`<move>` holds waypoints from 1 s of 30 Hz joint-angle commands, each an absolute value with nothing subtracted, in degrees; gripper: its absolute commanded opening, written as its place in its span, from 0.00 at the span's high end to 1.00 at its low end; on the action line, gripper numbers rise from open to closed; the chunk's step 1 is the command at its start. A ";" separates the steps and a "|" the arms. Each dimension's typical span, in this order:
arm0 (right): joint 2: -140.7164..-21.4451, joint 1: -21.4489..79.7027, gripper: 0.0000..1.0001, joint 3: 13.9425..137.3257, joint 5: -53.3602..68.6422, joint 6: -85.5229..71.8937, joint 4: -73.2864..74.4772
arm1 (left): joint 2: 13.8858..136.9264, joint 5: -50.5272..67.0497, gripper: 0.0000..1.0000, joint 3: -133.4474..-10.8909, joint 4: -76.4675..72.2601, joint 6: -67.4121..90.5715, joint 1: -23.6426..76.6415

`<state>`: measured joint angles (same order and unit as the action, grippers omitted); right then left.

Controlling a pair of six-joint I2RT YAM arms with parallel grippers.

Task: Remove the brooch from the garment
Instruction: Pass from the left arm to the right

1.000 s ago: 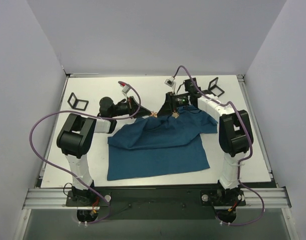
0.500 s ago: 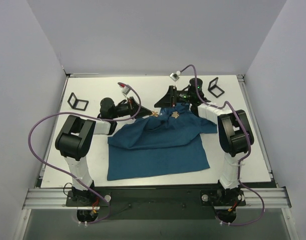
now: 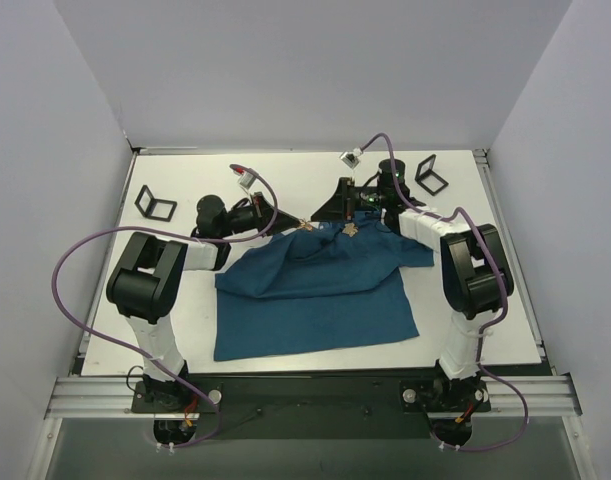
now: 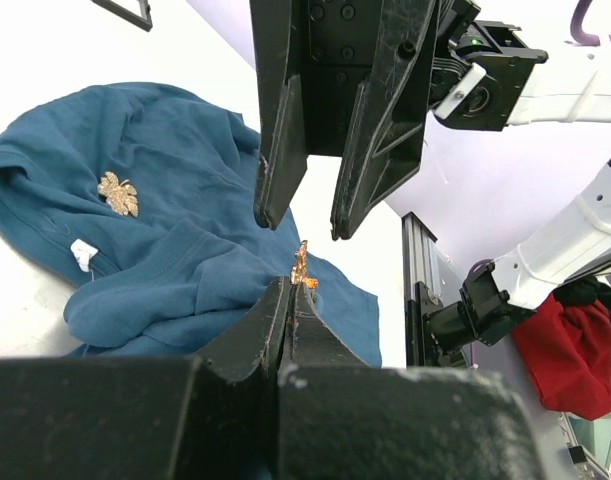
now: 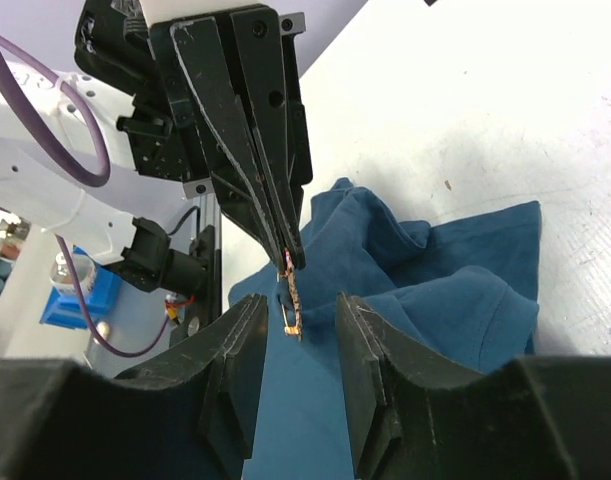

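The left gripper (image 4: 288, 292) is clenched hard on the brooch (image 4: 302, 266), which pokes out past its tips, thin and edge-on. The right gripper (image 4: 303, 222) meets it tip to tip, fingers apart on either side of the brooch and touching nothing that I can see. Well below the tips lies the shirt (image 4: 165, 170). Whether the pin is caught in the cloth I cannot tell. If it is, a pull from the right would drag the shirt along or tear it. With so little metal showing, the right fingers could as easily nip the left tips, or knock the brooch loose into the folds. Farther out, a second gold piece (image 4: 117, 193) lies flat on the shirt, easily mistaken for the target.
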<state>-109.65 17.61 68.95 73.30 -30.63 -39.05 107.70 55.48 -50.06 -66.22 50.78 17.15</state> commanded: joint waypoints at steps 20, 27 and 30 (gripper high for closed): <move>-105.29 19.86 0.72 68.91 73.56 -21.96 -36.55 | 106.87 54.23 1.00 -49.92 -72.25 55.02 16.61; -106.61 20.04 0.73 68.03 74.79 -29.61 -46.83 | 106.70 54.32 1.00 -49.83 -71.81 54.93 16.61; -106.70 20.30 0.76 68.73 74.62 -27.61 -43.09 | 106.61 54.23 1.00 -49.92 -71.72 54.84 16.61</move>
<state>-108.84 19.88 68.64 71.64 -27.55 -39.05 107.68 54.63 -49.19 -67.92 54.43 16.78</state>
